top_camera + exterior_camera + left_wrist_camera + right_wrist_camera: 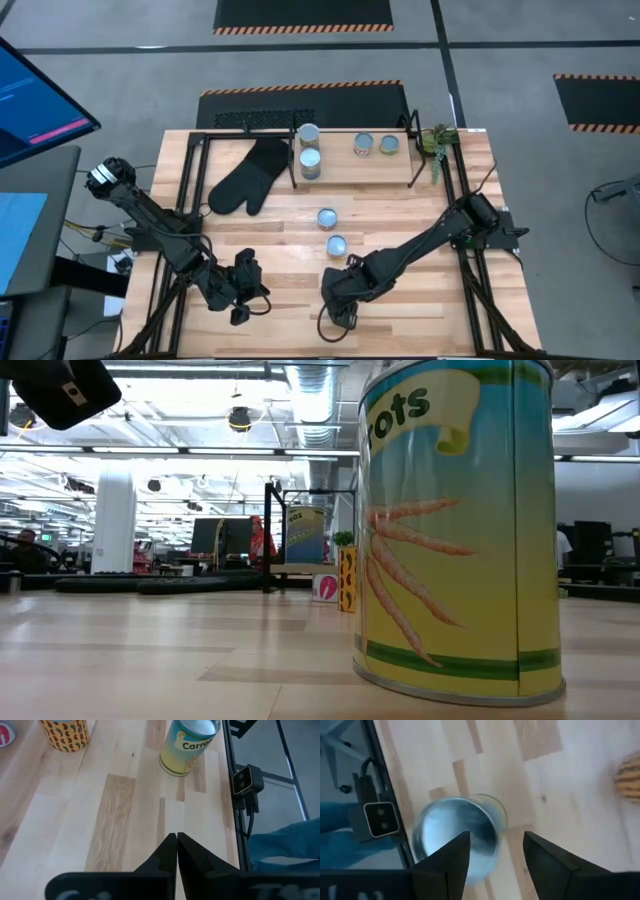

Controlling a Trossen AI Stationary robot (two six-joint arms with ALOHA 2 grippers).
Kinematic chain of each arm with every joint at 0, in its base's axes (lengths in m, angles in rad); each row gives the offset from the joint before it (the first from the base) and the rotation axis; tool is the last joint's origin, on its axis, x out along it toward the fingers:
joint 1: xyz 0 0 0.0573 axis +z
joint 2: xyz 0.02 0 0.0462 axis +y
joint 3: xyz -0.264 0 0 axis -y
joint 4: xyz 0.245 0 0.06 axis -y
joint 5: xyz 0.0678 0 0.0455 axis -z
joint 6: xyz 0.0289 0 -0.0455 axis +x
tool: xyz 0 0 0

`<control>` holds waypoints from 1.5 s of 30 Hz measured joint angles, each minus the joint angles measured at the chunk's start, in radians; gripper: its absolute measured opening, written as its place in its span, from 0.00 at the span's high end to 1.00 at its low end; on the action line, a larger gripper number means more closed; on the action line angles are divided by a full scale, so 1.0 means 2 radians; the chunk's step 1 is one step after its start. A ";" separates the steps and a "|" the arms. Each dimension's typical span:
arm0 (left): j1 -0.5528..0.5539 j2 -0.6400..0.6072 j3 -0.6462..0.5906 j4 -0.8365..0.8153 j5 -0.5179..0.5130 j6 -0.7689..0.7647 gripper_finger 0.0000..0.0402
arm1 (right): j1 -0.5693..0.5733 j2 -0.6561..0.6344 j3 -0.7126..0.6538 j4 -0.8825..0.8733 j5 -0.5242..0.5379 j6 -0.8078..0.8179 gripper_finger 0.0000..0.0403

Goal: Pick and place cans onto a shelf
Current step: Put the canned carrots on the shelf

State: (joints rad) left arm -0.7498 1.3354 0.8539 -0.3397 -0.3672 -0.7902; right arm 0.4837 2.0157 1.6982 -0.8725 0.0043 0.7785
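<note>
Over on the left, the left gripper (243, 300) hangs low above the near part of the plank counter (400, 210), its jaws pressed together on nothing, as the left wrist view shows (177, 851). Further back lies a black oven mitt (244, 177), and just beside it the shelf (355, 165) stands along the far edge with two cans one behind the other at its left end and two more cans (375, 145) side by side toward its right. In front of the shelf, two loose cans (331, 230) sit on the counter near each other. The right gripper (338, 300) hovers at the near edge over a carrot can (456, 836), jaws spread apart above its silvery top and holding nothing. A small green plant (437, 140) stands at the shelf's right end.
</note>
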 joint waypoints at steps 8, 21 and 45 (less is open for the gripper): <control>0.000 0.000 -0.001 -0.005 -0.003 0.000 1.00 | 0.001 0.020 0.000 0.006 -0.021 0.011 0.49; 0.000 0.000 -0.001 -0.014 -0.012 0.016 1.00 | -0.001 0.019 0.000 0.018 -0.045 0.030 0.93; 0.000 0.000 -0.018 -0.031 -0.047 0.015 1.00 | -0.187 -0.177 -0.003 -0.123 0.080 -0.071 1.00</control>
State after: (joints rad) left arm -0.7498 1.3357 0.8189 -0.4015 -0.4618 -0.7601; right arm 0.1103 1.6611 1.6932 -1.1186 0.1641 0.6364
